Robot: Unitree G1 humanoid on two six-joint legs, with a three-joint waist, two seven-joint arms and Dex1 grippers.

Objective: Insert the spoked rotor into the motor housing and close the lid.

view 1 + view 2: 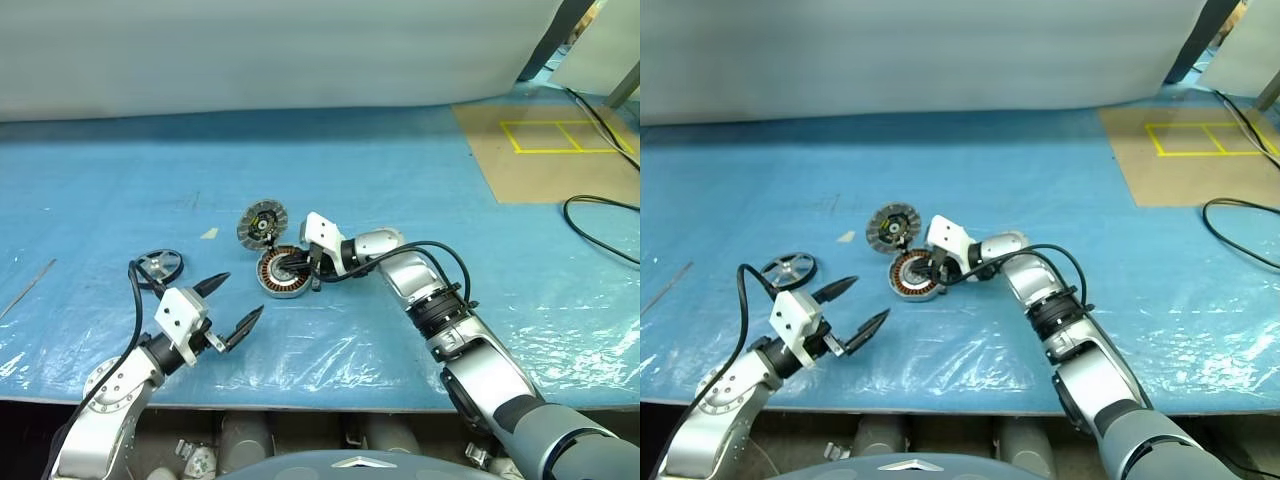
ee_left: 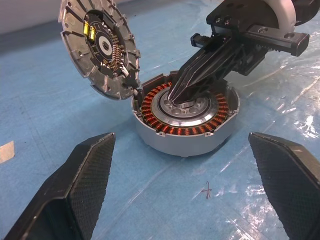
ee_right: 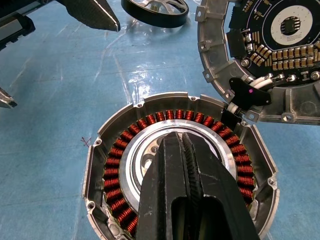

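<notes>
We see the motor housing (image 1: 283, 272) sitting on the blue plastic-covered worktop (image 1: 420, 190), its copper windings exposed and nothing seated in it yet. The lid (image 1: 262, 223) stands tilted up at the housing's far edge, apparently tethered by a short cable at the rim. The spoked rotor (image 1: 160, 266) lies flat, well apart on the robot's left.

The right hand (image 3: 187, 165) has its fingers pressed together, tips resting on the housing's silver centre and holding nothing. The left hand (image 1: 232, 310) hovers spread wide, empty, between rotor and housing.

We judge the rotor light, stiff and thin, probably slick metal. It looks best pinched across the dark rim or over a spoke near the hub, kept level so it drops onto the centre. The magnets may snatch it sideways. The housing looks heavy enough to stay put. The lid's inner face carries a circuit board, so take it by the ribbed outer edge, minding the cable.
</notes>
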